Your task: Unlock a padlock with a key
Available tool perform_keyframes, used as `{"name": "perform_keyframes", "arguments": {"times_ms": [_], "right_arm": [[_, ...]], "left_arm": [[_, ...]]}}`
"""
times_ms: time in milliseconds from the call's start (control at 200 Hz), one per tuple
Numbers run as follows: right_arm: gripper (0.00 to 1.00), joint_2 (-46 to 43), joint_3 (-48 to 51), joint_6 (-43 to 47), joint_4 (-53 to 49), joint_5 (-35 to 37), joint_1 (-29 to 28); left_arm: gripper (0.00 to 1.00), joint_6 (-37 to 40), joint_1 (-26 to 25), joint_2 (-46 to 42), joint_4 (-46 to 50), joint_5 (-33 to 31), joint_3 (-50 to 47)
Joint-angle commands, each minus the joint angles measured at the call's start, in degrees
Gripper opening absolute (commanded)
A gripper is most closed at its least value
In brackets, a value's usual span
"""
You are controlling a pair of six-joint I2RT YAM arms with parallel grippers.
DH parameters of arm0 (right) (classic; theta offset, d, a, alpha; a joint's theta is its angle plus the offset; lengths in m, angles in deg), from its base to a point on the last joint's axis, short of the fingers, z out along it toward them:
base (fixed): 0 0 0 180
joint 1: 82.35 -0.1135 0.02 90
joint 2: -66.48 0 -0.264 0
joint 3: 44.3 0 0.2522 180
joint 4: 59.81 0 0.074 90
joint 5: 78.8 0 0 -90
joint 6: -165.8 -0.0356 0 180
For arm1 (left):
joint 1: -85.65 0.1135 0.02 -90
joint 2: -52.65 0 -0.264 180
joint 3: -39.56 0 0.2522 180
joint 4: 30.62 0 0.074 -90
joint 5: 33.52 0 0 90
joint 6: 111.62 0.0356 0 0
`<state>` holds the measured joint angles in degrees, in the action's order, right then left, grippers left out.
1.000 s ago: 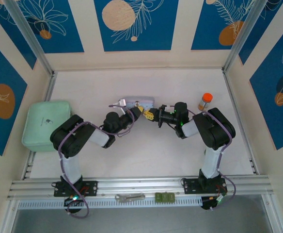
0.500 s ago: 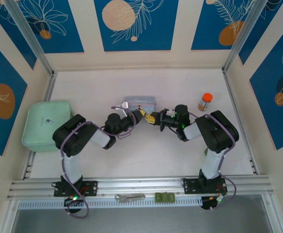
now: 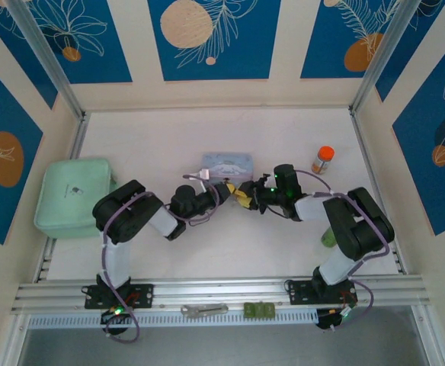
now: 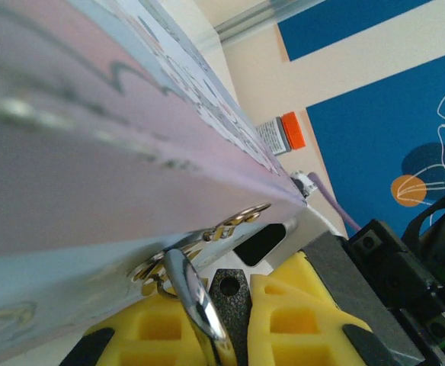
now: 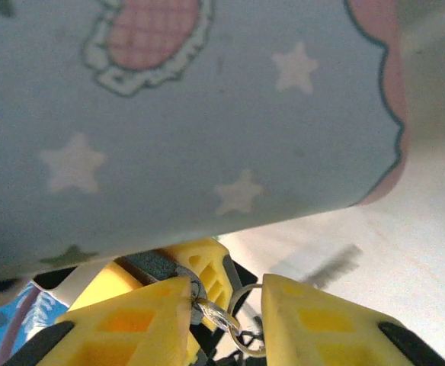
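Your left gripper (image 3: 226, 191) is clenched on the padlock (image 4: 196, 293), its shackle at the light-blue tin (image 3: 226, 162) edge. Your right gripper (image 3: 244, 194) faces it, with the key (image 5: 211, 311) between its fingers; you cannot tell whether they grip it.

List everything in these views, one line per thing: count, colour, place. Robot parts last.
tin: 1, light blue, cartoon print, mid-table just beyond the grippers
padlock: 1, silvery shackle, hooked through the tin's clasp
key: 1, small, metal, on a ring, between the right fingers
case: 1, mint green, table's left edge
bottle: 1, orange cap, far right
green object: 1, half hidden by the right arm, kind unclear
metal tool: 1, silver, near rail
block: 1, green, near rail
left gripper: yellow fingers, flanking the padlock
right gripper: yellow fingers, facing the left one
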<state>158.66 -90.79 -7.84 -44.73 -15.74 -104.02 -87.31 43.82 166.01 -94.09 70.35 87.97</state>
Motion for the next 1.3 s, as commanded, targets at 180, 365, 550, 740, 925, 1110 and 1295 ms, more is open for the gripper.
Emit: {"name": "perform_keyframes", "arguments": {"times_ms": [180,365,550,740,925,1110,1295], "right_arm": [[0.41,-12.3,-2.0,18.4,-21.3,9.1,1.4],[0.43,-17.6,-2.8,23.5,-27.5,13.2,2.0],[0.43,-19.8,-2.5,25.3,-27.9,13.9,2.4],[0.44,-21.4,-4.7,31.4,-32.4,16.5,1.2],[0.46,-23.7,-6.3,35.7,-35.5,19.4,-0.8],[0.46,-23.9,-8.8,41.2,-38.9,23.1,-4.6],[0.47,-20.4,-13.7,50.1,-44.3,29.0,-12.6]], "left_arm": [[0.00,-1.5,-2.2,1.7,0.9,-0.6,-2.0],[0.00,-0.9,-2.2,-0.7,9.5,-3.9,-2.4],[0.07,0.1,-2.2,-3.3,15.1,-5.9,-2.9],[0.37,-0.5,-2.3,-5.3,14.7,-7.7,-5.2],[0.54,-0.8,-2.1,-8.7,14.5,-9.9,-8.6],[0.55,-0.3,-0.3,-14.6,15.8,-12.4,-11.3],[0.57,1.8,3.7,-22.8,24.6,-13.8,-11.0]]}}
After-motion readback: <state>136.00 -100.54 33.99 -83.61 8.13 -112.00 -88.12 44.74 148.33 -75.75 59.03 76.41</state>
